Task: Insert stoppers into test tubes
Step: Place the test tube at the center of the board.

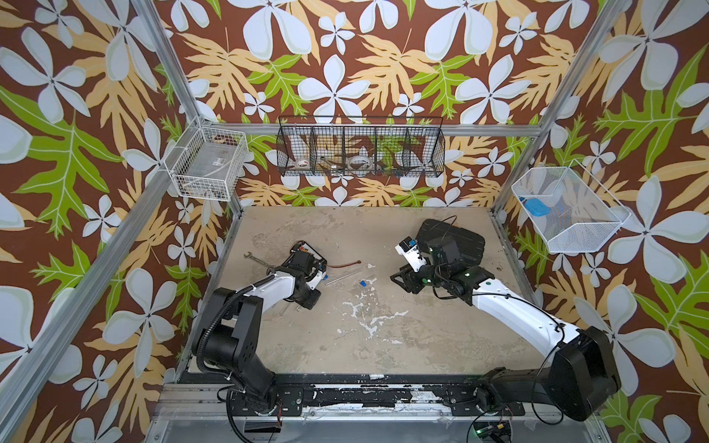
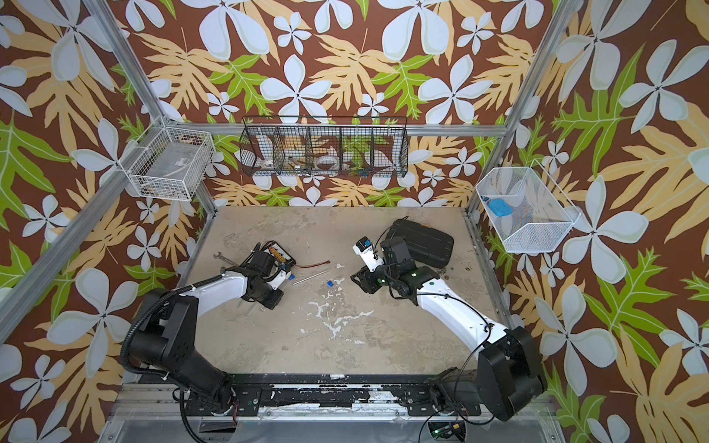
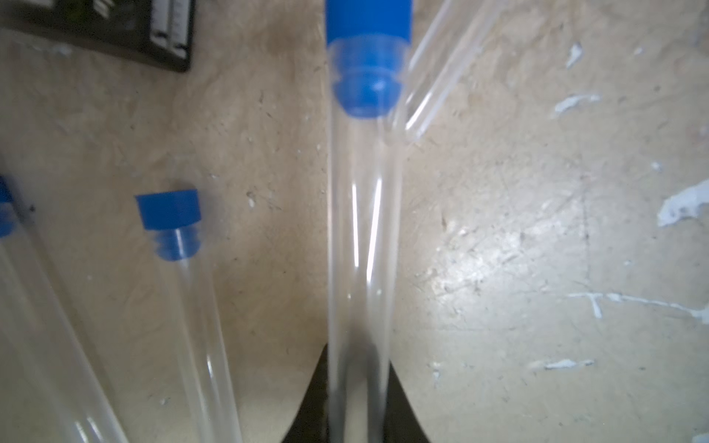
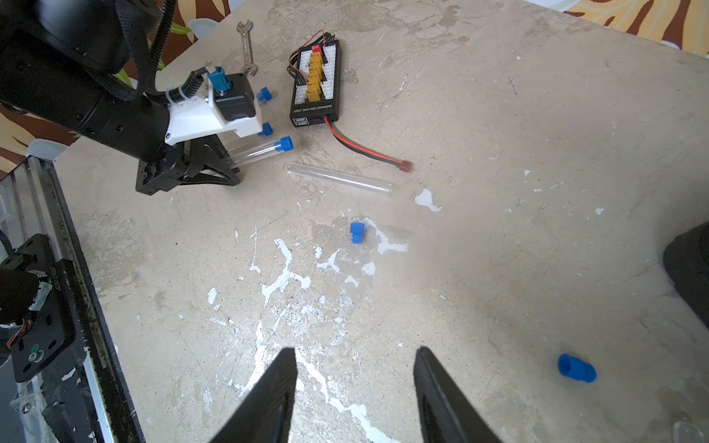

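Observation:
My left gripper [image 3: 357, 360] is shut on a clear test tube [image 3: 360, 237] with a blue stopper [image 3: 366, 57] seated in its mouth. It holds the tube low over the table's left side [image 4: 261, 150]. Two more stoppered test tubes [image 3: 199, 326] lie beside it, and an empty test tube [image 4: 339, 178] lies just right of them. One loose stopper [image 4: 357, 232] rests mid-table, showing in both top views [image 1: 361, 283]. Another stopper [image 4: 576, 369] lies nearer my right gripper [image 4: 355, 353], which hovers open with nothing between its fingers.
A black connector board [image 4: 315, 82] with a red-black lead [image 4: 364, 151] and a silver wrench [image 4: 247, 48] lie behind the left gripper. A black case [image 1: 452, 237] sits at the back right. Wire baskets [image 1: 360, 147] hang on the walls.

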Available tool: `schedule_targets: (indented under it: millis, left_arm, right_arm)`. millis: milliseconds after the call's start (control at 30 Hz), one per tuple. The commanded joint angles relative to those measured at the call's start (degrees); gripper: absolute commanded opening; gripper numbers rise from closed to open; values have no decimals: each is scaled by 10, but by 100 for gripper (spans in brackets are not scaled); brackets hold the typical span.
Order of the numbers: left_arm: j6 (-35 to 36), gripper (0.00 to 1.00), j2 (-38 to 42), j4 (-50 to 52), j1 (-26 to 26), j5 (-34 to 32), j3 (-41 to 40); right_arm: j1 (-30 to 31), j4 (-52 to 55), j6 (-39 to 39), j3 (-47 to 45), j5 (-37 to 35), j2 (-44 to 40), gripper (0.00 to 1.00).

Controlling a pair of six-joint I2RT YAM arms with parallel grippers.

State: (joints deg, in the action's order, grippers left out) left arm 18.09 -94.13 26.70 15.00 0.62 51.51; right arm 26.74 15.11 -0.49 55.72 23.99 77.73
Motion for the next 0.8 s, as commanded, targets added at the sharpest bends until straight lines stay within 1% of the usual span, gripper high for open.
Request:
schedule_targets:
  millis: [0, 333, 567, 767]
  left_arm:
    - [-11, 3, -18, 32, -4, -30, 11]
    - [-18, 16, -36, 39, -4, -34, 11]
    - [-18, 18, -48, 40, -4, -36, 17]
    - [-17, 22, -53, 40, -4, -35, 20]
  right_arm:
    - [1, 4, -8, 5, 4, -2, 52]
    - [1, 11, -15, 15, 9, 9, 51]
    - [1, 16, -18, 20, 11, 15, 50]
    - [1, 15, -15, 23, 11, 18, 49]
